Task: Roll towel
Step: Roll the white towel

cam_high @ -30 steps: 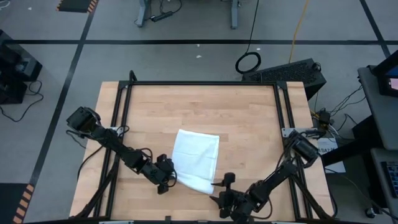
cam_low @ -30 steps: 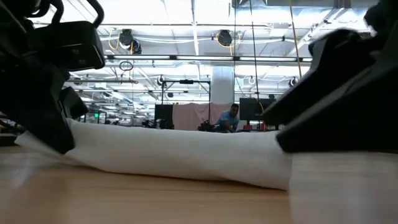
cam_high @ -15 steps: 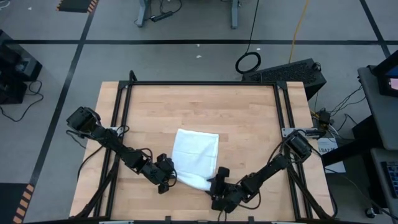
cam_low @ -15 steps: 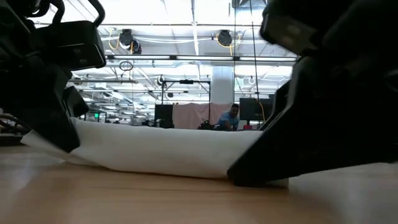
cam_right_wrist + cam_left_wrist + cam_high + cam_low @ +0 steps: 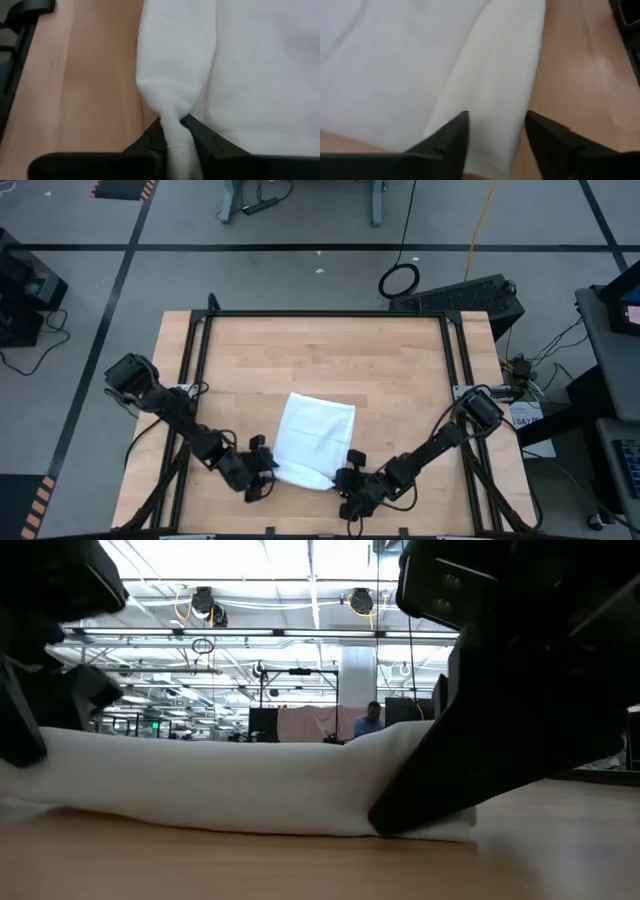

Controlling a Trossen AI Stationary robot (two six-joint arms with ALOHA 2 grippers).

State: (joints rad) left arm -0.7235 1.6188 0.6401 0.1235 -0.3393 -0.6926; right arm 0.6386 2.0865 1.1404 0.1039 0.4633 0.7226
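Wooden table is carrying the towel; right gripper is pinching its rolled edge, left gripper is gaping beside it.

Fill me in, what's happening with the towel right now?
The white towel lies on the wooden table with a rolled fold along its near edge. The right gripper is pinched shut on that rolled edge at its end. The left gripper sits at the other end, fingers open astride the fold, not clamping it.
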